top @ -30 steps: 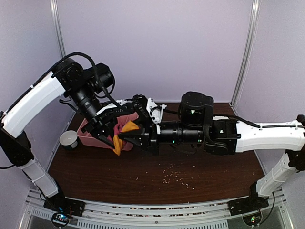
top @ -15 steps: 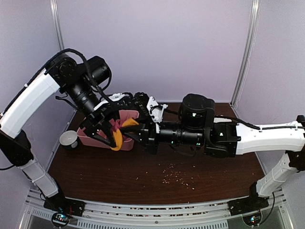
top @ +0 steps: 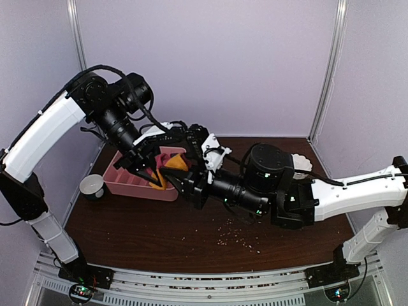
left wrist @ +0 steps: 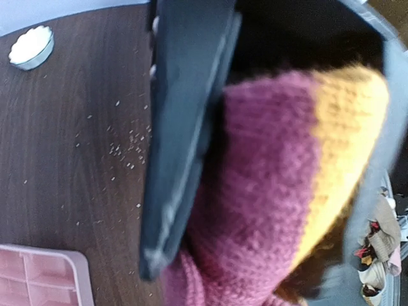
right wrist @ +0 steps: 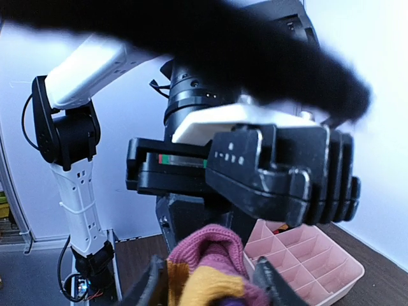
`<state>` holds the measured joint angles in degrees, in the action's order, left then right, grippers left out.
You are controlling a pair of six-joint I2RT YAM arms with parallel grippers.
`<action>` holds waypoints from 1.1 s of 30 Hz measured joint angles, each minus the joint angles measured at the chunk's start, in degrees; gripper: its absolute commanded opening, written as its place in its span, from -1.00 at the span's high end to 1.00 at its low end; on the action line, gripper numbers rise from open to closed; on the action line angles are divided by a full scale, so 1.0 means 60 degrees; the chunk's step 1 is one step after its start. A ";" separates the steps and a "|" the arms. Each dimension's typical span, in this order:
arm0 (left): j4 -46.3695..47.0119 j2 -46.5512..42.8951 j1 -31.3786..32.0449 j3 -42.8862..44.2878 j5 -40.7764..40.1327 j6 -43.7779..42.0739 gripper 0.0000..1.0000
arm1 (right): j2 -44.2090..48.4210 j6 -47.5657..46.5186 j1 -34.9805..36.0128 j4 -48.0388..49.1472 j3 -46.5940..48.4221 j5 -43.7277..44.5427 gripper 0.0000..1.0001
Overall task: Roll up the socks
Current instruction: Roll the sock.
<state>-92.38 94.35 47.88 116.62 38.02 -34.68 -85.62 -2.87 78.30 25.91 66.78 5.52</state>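
The socks [top: 169, 167] are one soft bundle, pink-purple and orange, held in the air over the right end of the pink tray [top: 126, 183]. My left gripper [top: 155, 160] comes from the upper left and is shut on the bundle. In the left wrist view the knit sock [left wrist: 274, 178] fills the space between the dark fingers [left wrist: 185, 127]. My right gripper [top: 181, 183] comes from the right and is opening around the same bundle. In the right wrist view the sock [right wrist: 210, 264] sits between its fingers [right wrist: 150, 287], with the left gripper's body close above.
The pink compartment tray also shows in the right wrist view [right wrist: 306, 255] and the left wrist view [left wrist: 38, 280]. A grey cup [top: 92, 186] stands left of it. Crumbs [top: 236, 234] lie on the brown table. A small white dish [left wrist: 30, 46] sits at the right.
Both grippers have carried the sock bundle a little toward the back, and it hangs shorter. The right arm's wrist has tilted and its forearm has swung nearer.
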 measured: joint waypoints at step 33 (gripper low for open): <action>-0.0324 0.0408 -0.0477 -0.0033 -0.0517 -0.0091 1.00 | -0.0616 0.2087 -0.1395 -0.1075 0.0565 -0.2262 1.00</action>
<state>-94.32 96.79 45.01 116.42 34.92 -35.22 -89.32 9.65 69.93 19.46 70.17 -8.05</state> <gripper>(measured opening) 0.110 0.170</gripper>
